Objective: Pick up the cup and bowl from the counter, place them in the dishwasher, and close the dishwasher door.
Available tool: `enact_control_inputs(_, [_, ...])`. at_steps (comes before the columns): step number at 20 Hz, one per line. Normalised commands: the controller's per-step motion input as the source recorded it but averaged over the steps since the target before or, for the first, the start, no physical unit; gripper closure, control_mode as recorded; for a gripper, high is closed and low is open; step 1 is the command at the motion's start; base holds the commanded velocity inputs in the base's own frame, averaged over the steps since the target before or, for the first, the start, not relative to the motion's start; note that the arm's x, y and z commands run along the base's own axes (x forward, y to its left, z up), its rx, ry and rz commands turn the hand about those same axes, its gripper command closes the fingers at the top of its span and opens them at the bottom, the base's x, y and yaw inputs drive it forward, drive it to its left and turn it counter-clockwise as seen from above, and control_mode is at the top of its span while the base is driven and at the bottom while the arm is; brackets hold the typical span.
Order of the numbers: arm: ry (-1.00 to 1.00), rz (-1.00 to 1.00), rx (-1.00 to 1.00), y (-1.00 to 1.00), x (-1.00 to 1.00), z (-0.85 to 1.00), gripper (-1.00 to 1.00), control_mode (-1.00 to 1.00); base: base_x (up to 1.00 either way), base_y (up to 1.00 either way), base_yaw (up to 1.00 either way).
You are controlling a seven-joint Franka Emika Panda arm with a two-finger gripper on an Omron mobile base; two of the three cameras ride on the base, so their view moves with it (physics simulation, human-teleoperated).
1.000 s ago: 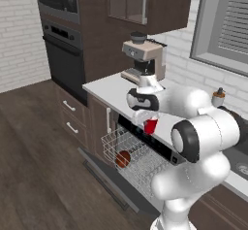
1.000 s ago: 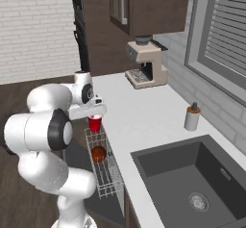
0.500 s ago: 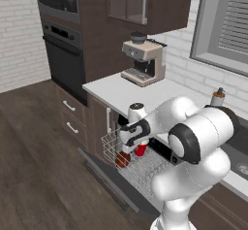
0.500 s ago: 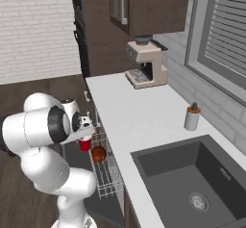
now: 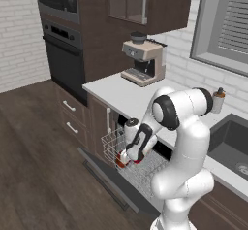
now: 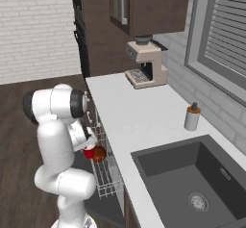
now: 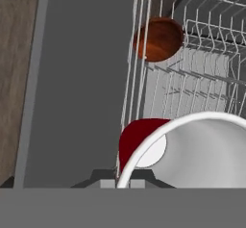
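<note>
Hand view: unlabelled red cup (image 7: 139,138) beside bowl (image 7: 158,39) in rack (image 7: 211,78).

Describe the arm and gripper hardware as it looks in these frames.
Glossy white rounded arm of bulbous segments, with dark grey discs capping the joints. White wrist, with a mainly white gripper at its end. No cables, logos or markings visible. Its fingertips are small and dark.
</note>
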Motion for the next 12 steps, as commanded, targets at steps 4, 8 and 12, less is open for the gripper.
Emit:
enact_control_inputs(4, [0.0, -0.12, -0.06, 0.08, 0.33, -0.33, 1.0, -1.0, 0.0, 0.0, 0.0])
enact_control_inputs(8, [0.0, -0.14, -0.02, 0.01, 0.37, -0.21, 1.0, -1.0, 0.0, 0.0, 0.0])
enact_control_inputs(12, [0.0, -0.05, 0.01, -0.03, 0.26, -0.02, 1.0, -1.0, 0.0, 0.0, 0.0])
